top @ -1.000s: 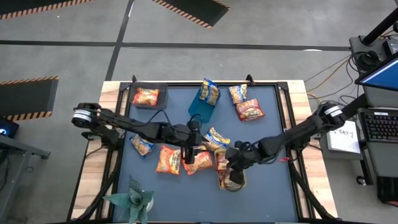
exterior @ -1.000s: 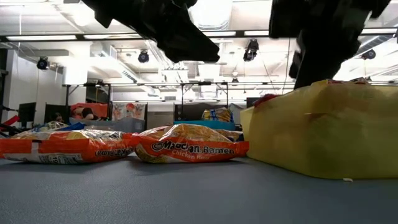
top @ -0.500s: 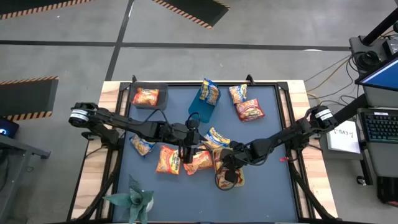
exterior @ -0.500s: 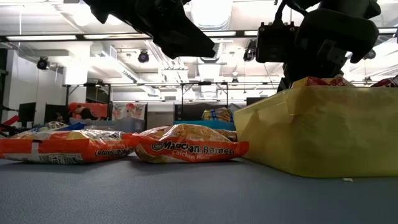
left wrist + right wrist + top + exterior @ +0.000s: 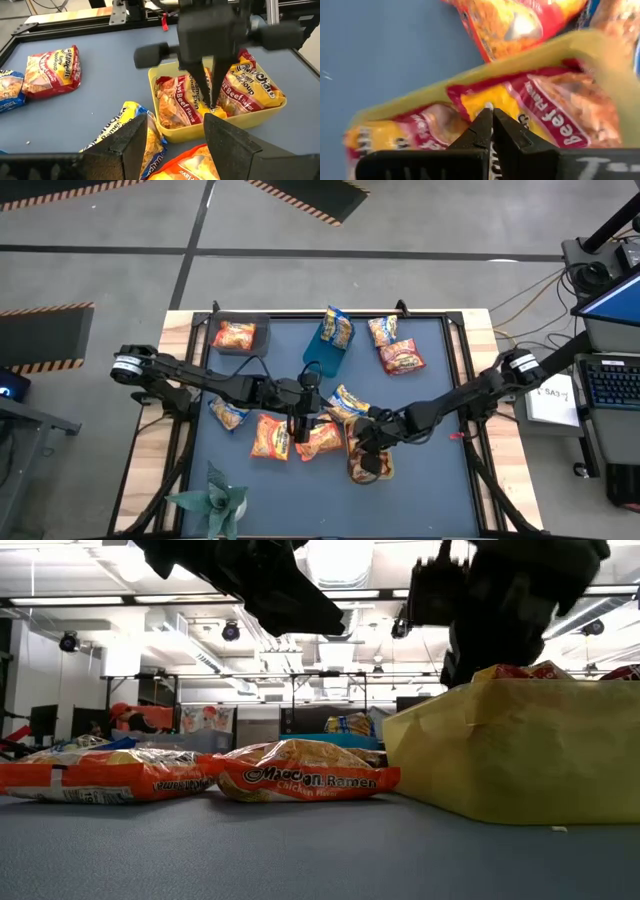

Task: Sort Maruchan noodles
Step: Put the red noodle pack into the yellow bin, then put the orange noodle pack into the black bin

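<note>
High view: the right gripper (image 5: pixel 367 457), clenched and empty, hangs over the yellow-green plastic bin (image 5: pixel 385 472) of red crinkly beef ramen packets (image 5: pixel 176 98) near the tabletop's (image 5: pixel 440 490) front edge, delivery seemingly done. Left gripper (image 5: pixel 297 430), parted, hovers above an orange packet (image 5: pixel 269 436); next, descend and pinch it.

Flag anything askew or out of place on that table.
One oddity: the blue bin sits upright, with a blue-and-yellow packet propped up inside at its back end. The yellow bin sits upright holding red beef packets. The other loose packets simply await sorting.
</note>
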Robot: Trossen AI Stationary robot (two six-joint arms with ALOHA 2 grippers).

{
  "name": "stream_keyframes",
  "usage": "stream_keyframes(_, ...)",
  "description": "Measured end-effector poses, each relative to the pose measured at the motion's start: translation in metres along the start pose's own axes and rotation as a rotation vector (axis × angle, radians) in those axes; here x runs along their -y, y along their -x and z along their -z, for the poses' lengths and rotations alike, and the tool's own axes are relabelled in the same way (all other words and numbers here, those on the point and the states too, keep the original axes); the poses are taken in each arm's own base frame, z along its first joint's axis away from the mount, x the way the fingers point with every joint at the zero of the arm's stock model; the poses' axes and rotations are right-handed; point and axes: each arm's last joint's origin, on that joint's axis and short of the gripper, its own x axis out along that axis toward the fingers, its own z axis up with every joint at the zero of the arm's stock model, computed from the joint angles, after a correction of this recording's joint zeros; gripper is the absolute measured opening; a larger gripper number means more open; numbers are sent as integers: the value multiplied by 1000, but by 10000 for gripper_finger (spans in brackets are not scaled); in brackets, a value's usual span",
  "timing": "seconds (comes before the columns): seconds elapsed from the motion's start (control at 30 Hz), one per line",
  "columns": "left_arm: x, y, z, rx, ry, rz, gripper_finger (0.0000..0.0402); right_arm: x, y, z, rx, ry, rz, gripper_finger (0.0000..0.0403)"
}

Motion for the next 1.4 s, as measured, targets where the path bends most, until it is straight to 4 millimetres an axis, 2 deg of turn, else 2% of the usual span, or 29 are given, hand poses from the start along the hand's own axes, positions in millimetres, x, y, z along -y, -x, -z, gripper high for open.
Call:
stream_keyframes(0.17, 2, 0, 2, -5, -1, 5, 178, 1, -13, 2, -16, 2, 1, 9)
stream_keyframes(0.3, 5, 0, 5, -32, 0, 14, 178, 0, -8, 0, -10, 2, -3, 9)
stream_keyframes(0.47, 10, 6, 3, -43, -14, 30, 178, -3, 21, -9, 10, 16, 10, 9)
stream_keyframes(0.7, 9, 25, 3, -39, -51, 31, 178, 5, 63, -11, 99, 55, 118, 9)
stream_keyframes(0.93, 5, 48, 7, 4, -56, -19, 178, 23, 88, -9, 230, 66, 230, 9)
stream_keyframes(1.13, 2, 59, 21, -4, -31, -73, 178, 45, 92, -13, 291, 30, 328, 9)
stream_keyframes(1.4, 3, 55, 43, -60, 62, -75, 178, 62, 77, -17, 426, 69, 325, 9)
